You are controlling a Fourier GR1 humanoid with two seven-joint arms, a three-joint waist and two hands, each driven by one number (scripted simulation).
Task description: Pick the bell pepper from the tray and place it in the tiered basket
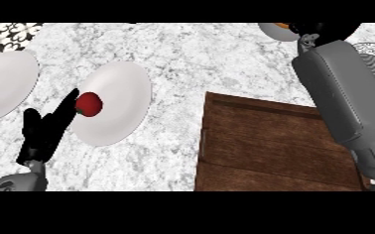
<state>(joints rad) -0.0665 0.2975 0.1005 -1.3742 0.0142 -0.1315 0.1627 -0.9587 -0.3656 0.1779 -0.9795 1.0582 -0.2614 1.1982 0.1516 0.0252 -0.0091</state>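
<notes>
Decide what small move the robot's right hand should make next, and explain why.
Probably draw the right hand back from the top edge, once it has released. The wooden tray shows no pepper, and something orange, perhaps the pepper, lies in a pale round holder beside that hand. Whether it is let go is hidden.

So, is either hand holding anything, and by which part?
The left hand holds nothing, open beside the red fruit on a plate. The right hand is cut off at the top: cannot tell.
</notes>
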